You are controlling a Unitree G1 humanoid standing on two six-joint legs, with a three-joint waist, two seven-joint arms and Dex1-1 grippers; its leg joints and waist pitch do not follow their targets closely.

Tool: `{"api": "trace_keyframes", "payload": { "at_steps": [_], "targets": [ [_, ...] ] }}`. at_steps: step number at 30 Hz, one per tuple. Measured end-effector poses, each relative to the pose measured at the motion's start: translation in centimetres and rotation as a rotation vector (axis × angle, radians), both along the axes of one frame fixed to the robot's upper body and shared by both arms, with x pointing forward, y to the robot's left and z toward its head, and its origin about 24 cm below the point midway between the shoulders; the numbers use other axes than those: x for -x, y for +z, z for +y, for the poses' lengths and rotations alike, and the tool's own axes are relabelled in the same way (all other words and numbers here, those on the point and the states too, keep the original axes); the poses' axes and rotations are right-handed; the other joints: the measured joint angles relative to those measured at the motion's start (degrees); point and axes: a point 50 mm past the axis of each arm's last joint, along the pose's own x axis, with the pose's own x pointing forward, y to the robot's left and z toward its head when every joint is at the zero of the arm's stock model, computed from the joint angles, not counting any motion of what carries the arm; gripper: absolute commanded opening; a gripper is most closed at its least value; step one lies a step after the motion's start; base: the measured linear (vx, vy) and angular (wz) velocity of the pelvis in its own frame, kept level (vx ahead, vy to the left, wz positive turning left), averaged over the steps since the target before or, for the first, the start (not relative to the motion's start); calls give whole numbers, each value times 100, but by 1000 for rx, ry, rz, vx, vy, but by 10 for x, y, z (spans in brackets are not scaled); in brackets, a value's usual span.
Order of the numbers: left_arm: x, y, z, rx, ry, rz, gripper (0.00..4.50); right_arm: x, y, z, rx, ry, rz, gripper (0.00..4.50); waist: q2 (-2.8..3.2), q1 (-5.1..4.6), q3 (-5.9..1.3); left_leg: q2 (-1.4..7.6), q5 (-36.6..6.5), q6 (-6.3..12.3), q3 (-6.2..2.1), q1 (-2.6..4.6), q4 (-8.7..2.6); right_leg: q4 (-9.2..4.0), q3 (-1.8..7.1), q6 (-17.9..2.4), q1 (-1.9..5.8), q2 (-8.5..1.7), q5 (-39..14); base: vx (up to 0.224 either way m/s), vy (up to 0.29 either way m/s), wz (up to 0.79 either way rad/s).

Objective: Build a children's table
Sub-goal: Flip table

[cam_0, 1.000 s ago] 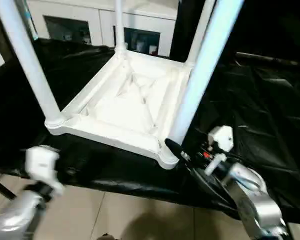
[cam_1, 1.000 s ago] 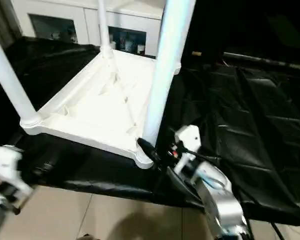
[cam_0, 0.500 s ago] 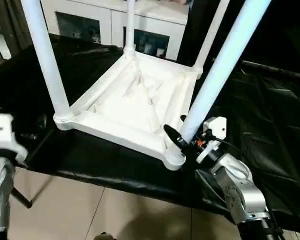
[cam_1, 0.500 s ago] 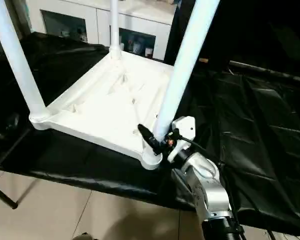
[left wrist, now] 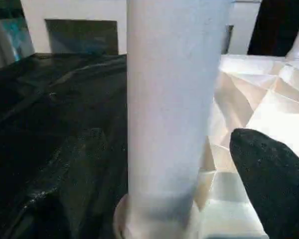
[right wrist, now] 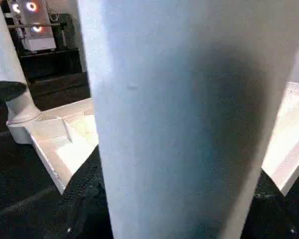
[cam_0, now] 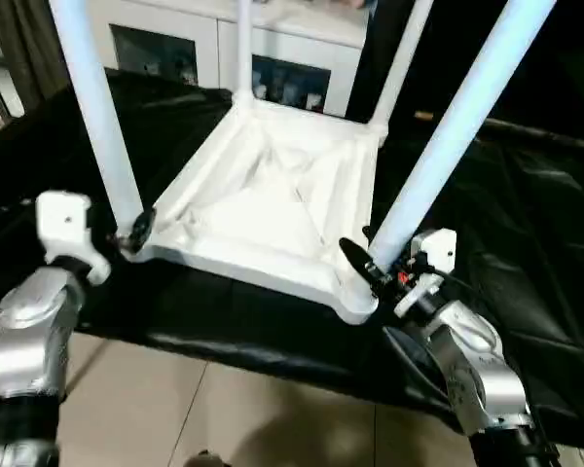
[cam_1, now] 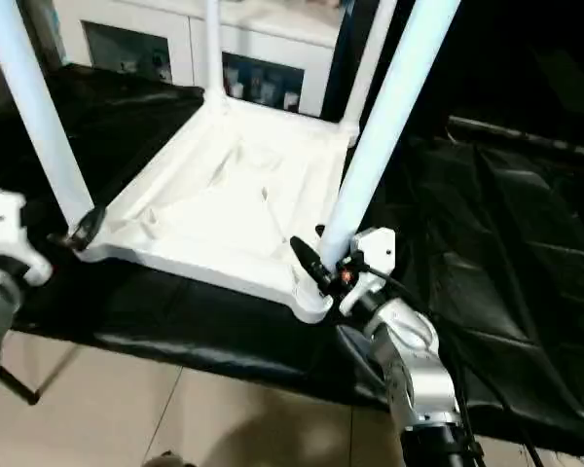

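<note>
- On the black sheet (cam_0: 526, 204), the table (cam_0: 273, 204) is lying upside down, legs rising.
- Left gripper (cam_0: 136, 227) is straddling its near-left leg (cam_0: 97, 107), fingers wide.
- Right gripper (cam_0: 368, 265) is clasping the near-right leg (cam_0: 438, 146).

Black sheet (cam_0: 526, 214), white glass-door cabinet (cam_0: 195, 44)

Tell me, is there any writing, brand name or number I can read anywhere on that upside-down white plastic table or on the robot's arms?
None can be read.
The upside-down white plastic table and its long white tubular legs are plain.
The robot's silver forearms carry no legible label.
Small items behind the white cabinet's glass doors are too blurred to read.
</note>
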Motion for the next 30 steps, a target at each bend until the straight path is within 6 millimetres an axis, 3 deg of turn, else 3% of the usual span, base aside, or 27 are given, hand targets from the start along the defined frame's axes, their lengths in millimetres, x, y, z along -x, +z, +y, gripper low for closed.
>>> {"api": "trace_keyframes", "payload": {
  "at_steps": [3,4,12,15,24,25,30],
  "targets": [
    [-6,0,-1,-12,10,6,450,0,1,0,2,0,-8,185,26,-10,9,0,2,2,0,-1,-4,-1,0,-1,-3,0,-1,0,0,0],
    [-7,-1,-2,-8,12,5,414,0,1,0,4,-3,-13,182,45,-12,17,0,2,2,0,-2,-4,-1,0,-2,-6,0,-1,0,0,0],
    [-5,-1,-26,61,-8,-39,370,3,3,-9,3,-96,-24,180,134,2,40,0,4,4,1,-20,-4,-2,-1,-8,-17,-2,4,0,0,0],
    [3,-8,-34,83,-20,-34,331,6,4,-16,6,-149,-26,180,138,14,39,0,15,21,2,-35,-5,1,-4,-8,-31,-3,3,0,0,0],
    [26,-14,-69,119,-102,-41,279,20,2,-49,14,-357,-11,180,150,108,46,-3,16,26,30,-44,-7,-12,-4,-2,-36,-23,5,0,0,0],
    [28,-14,-74,122,-115,-37,249,22,2,-52,19,-376,-8,180,154,119,47,-3,16,26,32,-43,-9,-12,-4,-1,-36,-24,6,0,0,0],
    [31,-17,-93,121,-172,-16,226,27,3,-70,42,-447,0,180,185,143,54,-3,17,25,38,-43,-14,-12,-5,8,-39,-28,10,0,0,0]
  ]
}}
